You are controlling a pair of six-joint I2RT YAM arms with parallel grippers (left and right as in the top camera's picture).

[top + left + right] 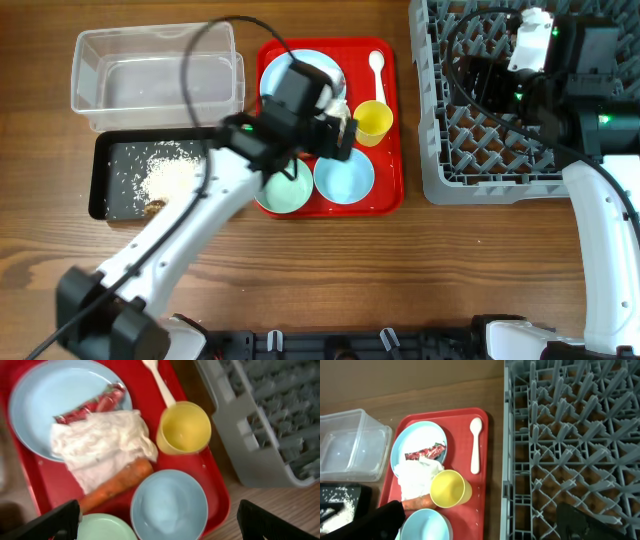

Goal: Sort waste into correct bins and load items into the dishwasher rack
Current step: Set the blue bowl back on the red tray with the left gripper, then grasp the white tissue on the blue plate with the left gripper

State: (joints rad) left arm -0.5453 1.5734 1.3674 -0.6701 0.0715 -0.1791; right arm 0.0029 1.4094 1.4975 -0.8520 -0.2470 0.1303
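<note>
The red tray (390,190) holds a pale blue plate (40,400) with a red-and-white wrapper (90,405) and a crumpled white napkin (105,442). An orange carrot (117,485) lies below the napkin. A yellow cup (184,427), white spoon (160,380), pale blue bowl (170,505) and mint bowl (105,529) are also on it. My left gripper (160,527) is open and empty above the napkin. My right gripper (485,530) is open and empty over the left edge of the grey rack (570,435). White rice (170,175) and a brown lump (155,207) lie in the black tray (110,160).
The clear tub (150,65) stands behind the black tray at the far left. The rack (480,160) fills the right side, close to the red tray. My left arm crosses the table diagonally from the front left.
</note>
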